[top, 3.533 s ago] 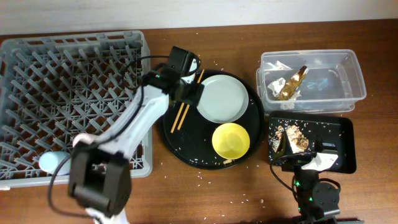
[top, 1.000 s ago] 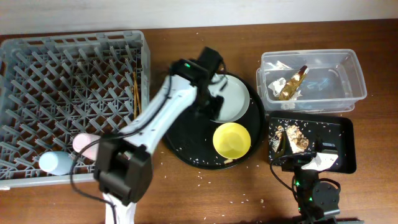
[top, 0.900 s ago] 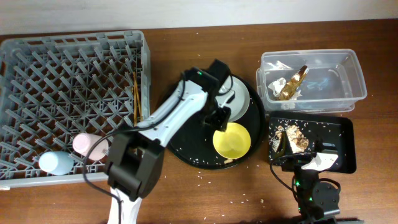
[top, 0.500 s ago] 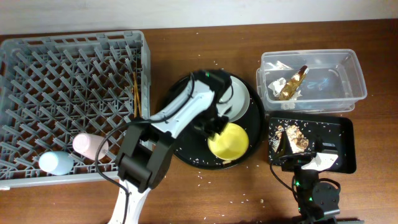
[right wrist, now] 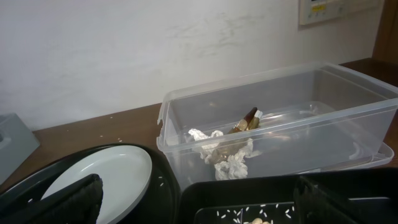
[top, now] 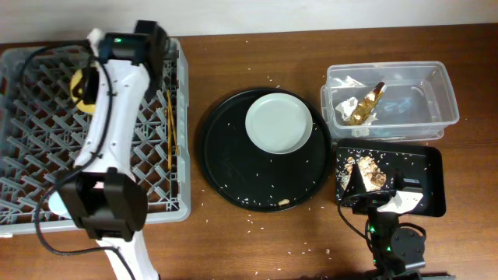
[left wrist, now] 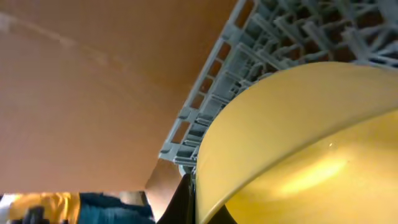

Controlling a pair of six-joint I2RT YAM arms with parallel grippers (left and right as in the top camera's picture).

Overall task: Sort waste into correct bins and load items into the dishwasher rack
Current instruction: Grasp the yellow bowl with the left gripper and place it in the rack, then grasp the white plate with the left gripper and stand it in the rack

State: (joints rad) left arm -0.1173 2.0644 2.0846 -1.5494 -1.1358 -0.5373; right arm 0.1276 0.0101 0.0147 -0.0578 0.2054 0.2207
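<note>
My left gripper point(top: 84, 85) is shut on the rim of the yellow bowl point(top: 78, 87), holding it tilted over the far left part of the dishwasher rack point(top: 47, 51). In the left wrist view the bowl point(left wrist: 298, 137) fills the frame above the rack point(left wrist: 280, 31), and the gripper point(left wrist: 194, 200) pinches its edge. The wooden chopsticks point(top: 171, 124) lie in the rack and a blue cup point(top: 57, 204) shows at its near left. The grey plate point(top: 278, 122) rests on the round black tray point(top: 233, 163). My right gripper point(top: 381, 201) stands open over the near edge of the shallow black tray point(top: 436, 183).
The clear tub point(top: 447, 93) at the back right holds a gold foil wrapper point(top: 364, 103) and a white tissue point(right wrist: 230, 163). Food scraps point(top: 369, 173) lie in the shallow black tray. White crumbs dot the round tray and the table around it.
My left gripper shut on the yellow bowl, lifted it off the round black tray and carried it left over the rack. The right arm has not moved.
</note>
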